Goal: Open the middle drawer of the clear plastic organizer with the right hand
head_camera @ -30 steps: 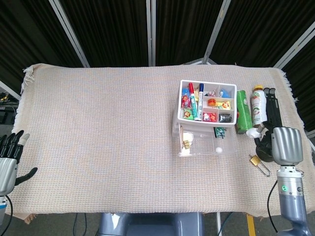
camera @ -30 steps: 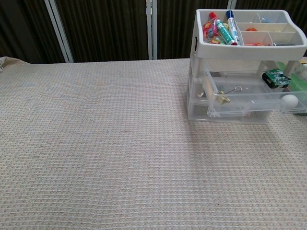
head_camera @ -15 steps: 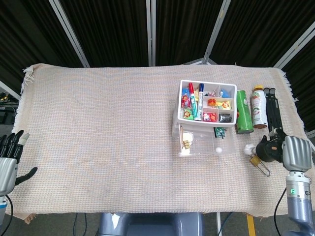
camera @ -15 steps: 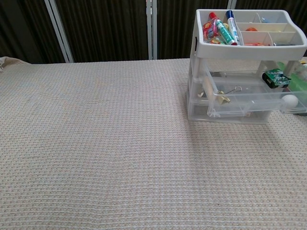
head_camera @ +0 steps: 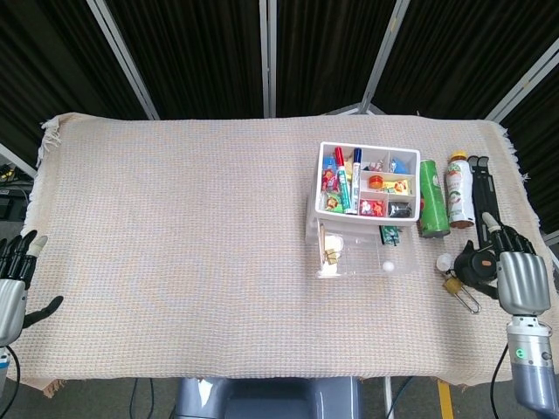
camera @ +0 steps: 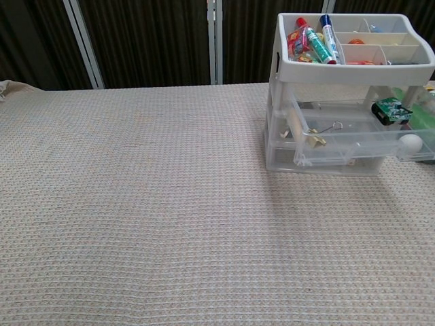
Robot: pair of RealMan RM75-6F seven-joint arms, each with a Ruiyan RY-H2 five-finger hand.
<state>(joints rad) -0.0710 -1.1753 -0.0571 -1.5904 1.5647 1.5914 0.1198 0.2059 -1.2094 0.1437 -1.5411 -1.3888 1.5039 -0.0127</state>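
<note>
Since 1.0 s ago the right hand (head_camera: pixel 521 278) has pulled back toward the near right edge of the desk (head_camera: pixel 175 244) and turned, its dark fingers (head_camera: pixel 492 229) now pointing away from the robot; the left hand (head_camera: pixel 12 288) has barely moved at the left edge. Right hand: silver back facing up, fingers extended and apart, holding nothing, well apart from the clear plastic organizer (camera: pixel 340 102). Left hand: also unclenched, fingers spread, thumb out to the side, holding nothing. Organizer stands on the right half of the desk; its middle drawer (camera: pixel 360 139) is pulled out toward the robot, transparent, showing a binder clip (camera: pixel 314 138), a green packet (camera: pixel 389 110) and a small white ball (camera: pixel 410 142) inside. White tray (head_camera: pixel 368 182) on top is divided into compartments with markers and small coloured items. Just right of the organizer: a green can (head_camera: pixel 431 198) and a white bottle (head_camera: pixel 458 188), both lying on their sides. A brass padlock (head_camera: pixel 456 286) lies beside the right hand. Desk covering is a beige waffle-weave cloth.
</note>
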